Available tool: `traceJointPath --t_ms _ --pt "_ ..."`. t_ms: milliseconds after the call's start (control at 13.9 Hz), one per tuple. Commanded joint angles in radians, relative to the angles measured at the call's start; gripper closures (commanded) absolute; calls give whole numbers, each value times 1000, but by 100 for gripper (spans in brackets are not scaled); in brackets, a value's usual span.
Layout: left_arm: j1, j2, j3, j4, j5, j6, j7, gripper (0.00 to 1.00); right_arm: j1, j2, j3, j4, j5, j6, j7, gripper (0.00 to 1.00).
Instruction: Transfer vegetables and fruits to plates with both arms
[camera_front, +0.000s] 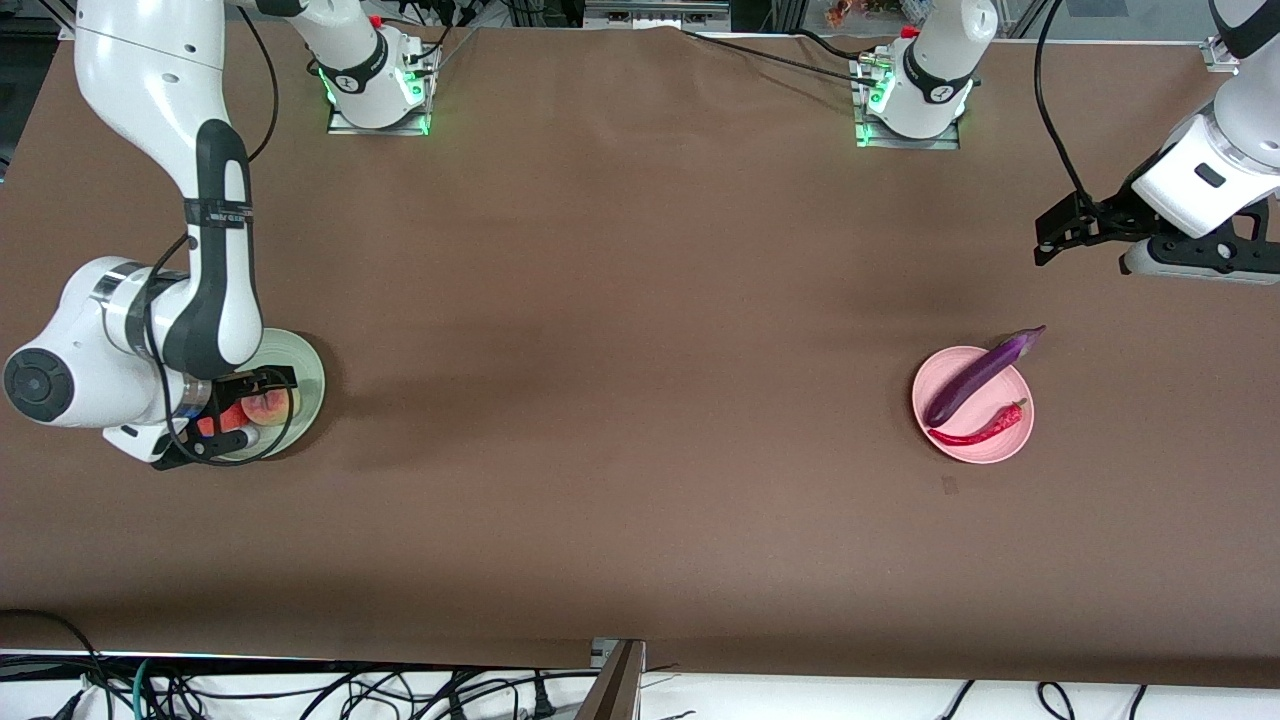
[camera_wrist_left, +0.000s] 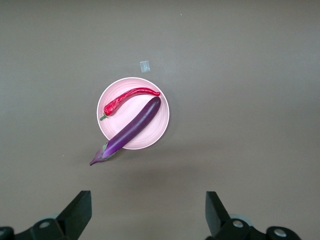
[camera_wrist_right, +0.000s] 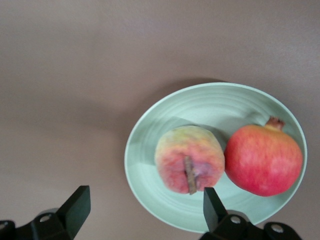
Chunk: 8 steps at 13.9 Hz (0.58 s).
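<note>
The sorting looks finished: the eggplant (camera_front: 981, 376) and chili pepper (camera_front: 980, 426) lie on the pink plate (camera_front: 1005, 447) toward the left arm's end of the table, and the peach (camera_wrist_right: 189, 158) and the red fruit (camera_wrist_right: 263, 160), a pomegranate by its crown, sit touching on the green plate (camera_wrist_right: 150, 150) near the right arm's edge. The left gripper (camera_wrist_left: 147, 212) hangs spread and empty near that pink plate. The right gripper (camera_wrist_right: 142, 210) hovers released just over the green plate, so the next move is probably only to lift clear.

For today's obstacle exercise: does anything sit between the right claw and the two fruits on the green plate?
Nothing visible does. The right claw hangs open directly over the green plate, and the peach and red fruit lie uncovered below it.
</note>
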Motion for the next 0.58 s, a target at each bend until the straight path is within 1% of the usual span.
traceJointPath --t_ms 0,72,144,216,288,361,505 --pt "-2 0 -1 20 -2 -23 2 0 -15 -14 37 33 17 -49 130 0" --pt "-2 0 1 20 -2 -22 3 0 -59 -63 118 23 -1 -49 202 0" --pt "-1 0 1 20 -2 -23 3 0 -129 -98 202 15 -39 -54 277 0" --pt "-2 0 1 20 0 -22 3 0 -165 -135 273 15 -114 -72 343 0" --pt "-2 0 -1 20 0 -22 2 0 -186 -175 329 10 -190 -95 407 0" --pt "-4 0 -2 20 0 -22 2 0 -214 -230 376 -5 -235 -130 467 0" --pt "-2 0 -14 20 0 -22 2 0 -294 -362 476 -59 -266 -176 529 0"
